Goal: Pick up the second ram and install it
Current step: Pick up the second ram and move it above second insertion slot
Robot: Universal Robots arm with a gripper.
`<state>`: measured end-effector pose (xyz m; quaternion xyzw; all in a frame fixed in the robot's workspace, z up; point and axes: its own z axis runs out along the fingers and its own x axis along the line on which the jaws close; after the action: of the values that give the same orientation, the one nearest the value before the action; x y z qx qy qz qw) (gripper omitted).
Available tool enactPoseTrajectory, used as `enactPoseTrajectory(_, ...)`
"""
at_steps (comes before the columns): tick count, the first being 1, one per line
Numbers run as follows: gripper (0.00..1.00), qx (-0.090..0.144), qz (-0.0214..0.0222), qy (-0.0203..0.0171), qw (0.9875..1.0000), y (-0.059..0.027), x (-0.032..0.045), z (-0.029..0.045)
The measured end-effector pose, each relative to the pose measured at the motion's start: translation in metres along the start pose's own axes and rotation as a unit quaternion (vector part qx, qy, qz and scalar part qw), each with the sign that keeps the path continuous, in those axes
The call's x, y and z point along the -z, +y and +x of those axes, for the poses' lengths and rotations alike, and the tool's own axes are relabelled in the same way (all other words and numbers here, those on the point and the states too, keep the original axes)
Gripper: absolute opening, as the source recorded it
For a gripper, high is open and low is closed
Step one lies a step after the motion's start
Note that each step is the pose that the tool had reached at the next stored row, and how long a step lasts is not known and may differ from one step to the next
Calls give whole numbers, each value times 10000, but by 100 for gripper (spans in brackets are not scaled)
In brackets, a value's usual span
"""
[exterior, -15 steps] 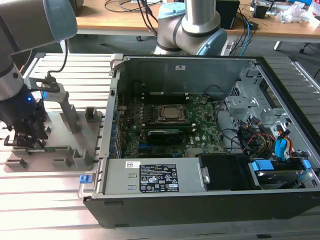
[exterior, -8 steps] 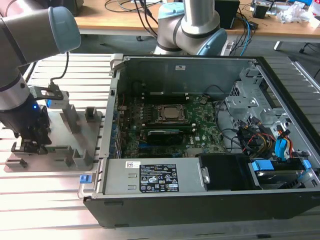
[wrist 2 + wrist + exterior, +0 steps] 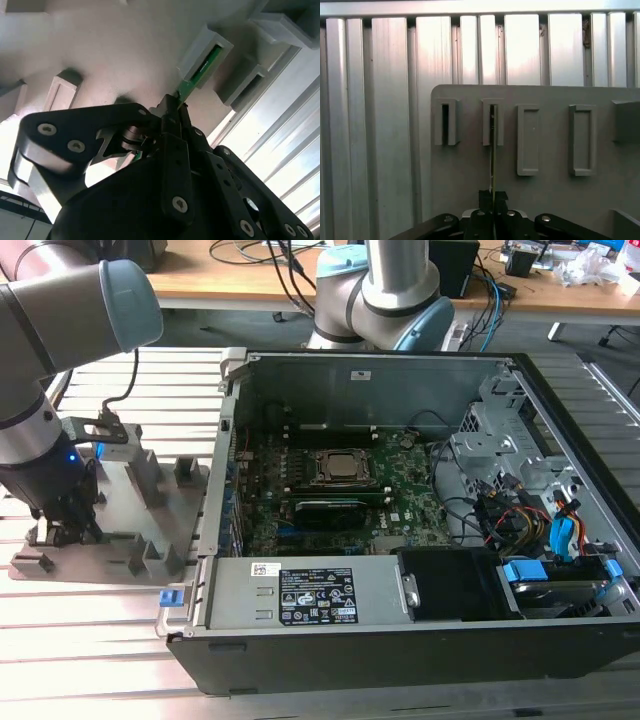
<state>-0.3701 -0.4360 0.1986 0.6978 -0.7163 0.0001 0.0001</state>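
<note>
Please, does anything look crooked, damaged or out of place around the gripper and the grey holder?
Nothing stands out. The slim green circuit-board stick stands straight in the grey plastic holder, in line with its slotted block, and the black gripper is closing squarely on it.

The holder (image 3: 100,555) lies on the counter (image 3: 90,635), at the exterior view's left of the open case (image 3: 400,665). The motherboard (image 3: 410,510) lies flat inside the case, with the socket (image 3: 340,467) on it. In the first wrist view the ram (image 3: 493,150) stands on edge in one holder slot, its near end between the jaws.
</note>
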Motion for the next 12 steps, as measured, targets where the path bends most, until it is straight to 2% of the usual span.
enactPoseTrajectory(12, 14, 0, 0, 0, 10000, 0, -1, 0)
